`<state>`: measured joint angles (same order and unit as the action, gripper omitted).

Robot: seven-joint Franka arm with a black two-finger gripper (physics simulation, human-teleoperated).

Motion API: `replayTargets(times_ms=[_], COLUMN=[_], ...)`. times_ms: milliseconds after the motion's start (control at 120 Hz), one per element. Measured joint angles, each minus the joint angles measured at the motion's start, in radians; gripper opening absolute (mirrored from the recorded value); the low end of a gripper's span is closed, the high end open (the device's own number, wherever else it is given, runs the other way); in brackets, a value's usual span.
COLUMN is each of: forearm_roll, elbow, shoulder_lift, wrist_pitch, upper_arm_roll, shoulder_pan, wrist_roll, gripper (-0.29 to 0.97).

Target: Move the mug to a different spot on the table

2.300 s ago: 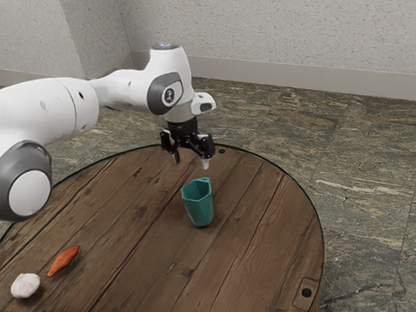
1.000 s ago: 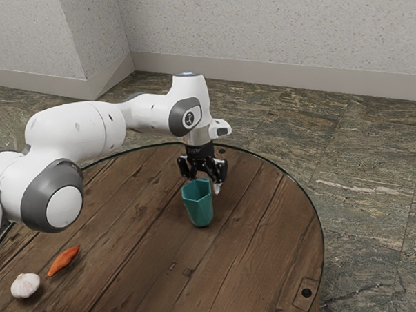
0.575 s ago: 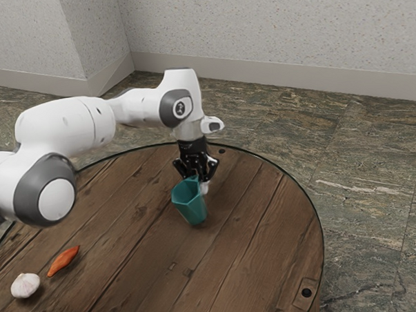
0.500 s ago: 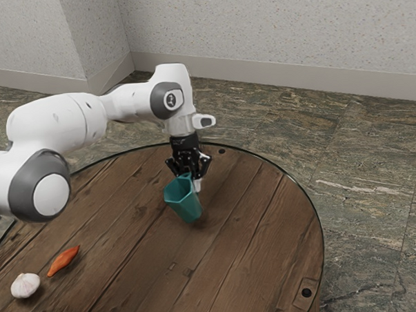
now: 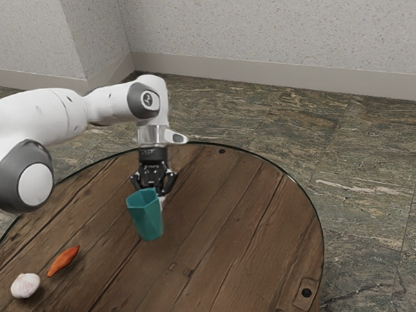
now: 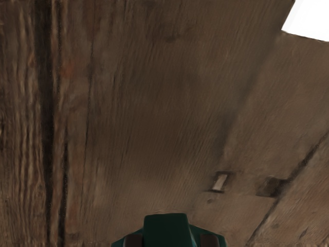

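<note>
1. In the exterior view the gripper [image 5: 153,188] points straight down, left of centre. Its fingers are drawn close together and pinch the mug [image 5: 146,215] by its handle, on the side away from the camera. I read that as a hold on the mug by its handle, not around the body.
2. The teal mug hangs upright under the hand, over the left-centre part of the round wooden table [image 5: 245,216]. From this angle I cannot tell whether its base is just off the wood or brushing it.
3. In the wrist view the mug's rim [image 6: 169,229] sits at the bottom edge, with the table's planks beyond it.
4. My main worry is the off-centre pinch. The mug's weight hangs to one side of the fingers, so a quick move or a hard stop could swing it, turn it in the grip or let it slip out.
5. If the base is dragging, a seam between planks could catch it and tip the mug or lever it out of the fingers. I would want clear height before going sideways.
6. At the lower left of the exterior view lie an orange piece [image 5: 63,260] and a white bulb [image 5: 25,285], both well apart from the mug. A path toward that corner risks knocking them or landing near the table's edge.
7. Opening the fingers before the base sits flat could topple the mug.
</note>
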<state>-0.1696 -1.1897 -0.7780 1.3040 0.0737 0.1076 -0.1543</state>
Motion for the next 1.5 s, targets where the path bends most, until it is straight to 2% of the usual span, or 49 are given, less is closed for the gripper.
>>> replayTargets(times_ms=[292, 633, 958, 1142, 1325, 1375, 1500], forearm_roll=[0.023, 0.061, 0.069, 0.061, 0.106, 0.119, 0.150], elbow=[-0.092, -0.090, -0.090, -0.090, -0.083, -0.142, -0.347], shoulder_lift=[0.020, 0.000, -0.017, -0.021, 0.023, 0.092, 0.358], wrist_pitch=[0.026, 0.098, 0.167, 0.217, 0.358, 0.410, 0.497], upper_arm_roll=[0.000, 0.001, 0.003, 0.002, 0.001, 0.001, 0.001], shoulder_pan=[0.047, 0.054, 0.065, 0.063, 0.054, 0.046, 0.028], wrist_roll=[-0.008, -0.016, -0.022, -0.024, -0.021, -0.012, 0.019], gripper=[-0.05, -0.04, -0.04, 0.33, 0.52, 0.55, 0.60])
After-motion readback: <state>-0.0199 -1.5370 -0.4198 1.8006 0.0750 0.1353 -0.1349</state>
